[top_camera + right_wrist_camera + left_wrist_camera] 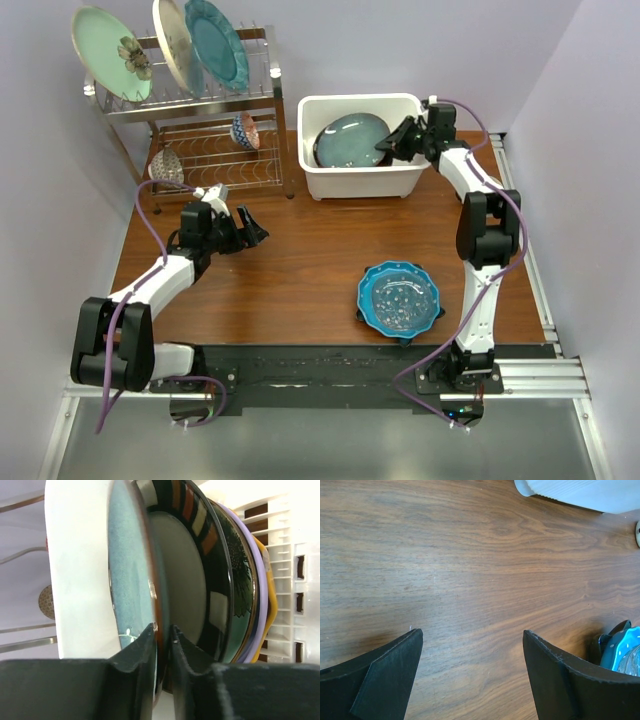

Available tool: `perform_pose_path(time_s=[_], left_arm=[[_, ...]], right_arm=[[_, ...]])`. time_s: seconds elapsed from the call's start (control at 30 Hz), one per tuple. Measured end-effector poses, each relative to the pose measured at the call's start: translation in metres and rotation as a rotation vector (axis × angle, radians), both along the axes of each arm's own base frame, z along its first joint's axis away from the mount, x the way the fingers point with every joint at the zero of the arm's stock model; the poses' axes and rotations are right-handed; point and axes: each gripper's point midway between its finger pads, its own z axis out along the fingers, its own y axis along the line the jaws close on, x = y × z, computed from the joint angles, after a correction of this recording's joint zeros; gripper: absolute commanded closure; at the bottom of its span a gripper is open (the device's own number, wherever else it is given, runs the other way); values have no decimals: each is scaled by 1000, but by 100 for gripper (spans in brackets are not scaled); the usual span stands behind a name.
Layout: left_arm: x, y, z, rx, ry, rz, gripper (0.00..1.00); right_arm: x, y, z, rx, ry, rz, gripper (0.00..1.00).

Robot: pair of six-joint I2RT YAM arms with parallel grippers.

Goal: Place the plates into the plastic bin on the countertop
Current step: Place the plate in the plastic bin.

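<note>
Pinching rim of glazed round plate [127, 570] in white plastic bin [360, 182]: R hand [163, 630]; L hand [472, 635] spread wide.

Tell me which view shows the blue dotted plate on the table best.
Top external: the blue plate shows whole, nothing covering it. Left wrist catches only its rim at the lower right; right wrist misses it.

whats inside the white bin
A blue-grey plate leans on top, the right pincer on its rim. Behind it, partly showing: dark-rimmed cream plate, green plate, lilac plate, orange plate. The rest of them and the floor of the bin are covered.
</note>
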Motion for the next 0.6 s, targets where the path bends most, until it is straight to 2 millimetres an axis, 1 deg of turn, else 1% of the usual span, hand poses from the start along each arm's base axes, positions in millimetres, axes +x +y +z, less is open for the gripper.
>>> perform_pose_path(time_s=[0.07, 0.1, 0.17, 0.2, 0.3, 0.47, 0.53, 0.6], left_arm=[[0, 0, 0, 0, 0, 0, 14], [0, 0, 0, 0, 0, 0, 14], [0, 0, 0, 0, 0, 0, 14], [0, 0, 0, 0, 0, 0, 14], [0, 0, 0, 0, 0, 0, 14], [0, 0, 0, 0, 0, -1, 14], [0, -1, 0, -1, 1, -2, 14], [-1, -1, 0, -2, 1, -5, 14]], right_arm=[[0, 0, 1, -1, -3, 0, 64], [0, 0, 2, -3, -2, 0, 59], [-1, -1, 2, -8, 8, 0, 54], [-1, -1, 3, -13, 10, 1, 48], [-2, -4, 2, -37, 19, -4, 39], [-10, -13, 2, -100, 49, -15, 34], [-16, -17, 11, -127, 47, -24, 32], [-21, -21, 27, -146, 23, -37, 30]])
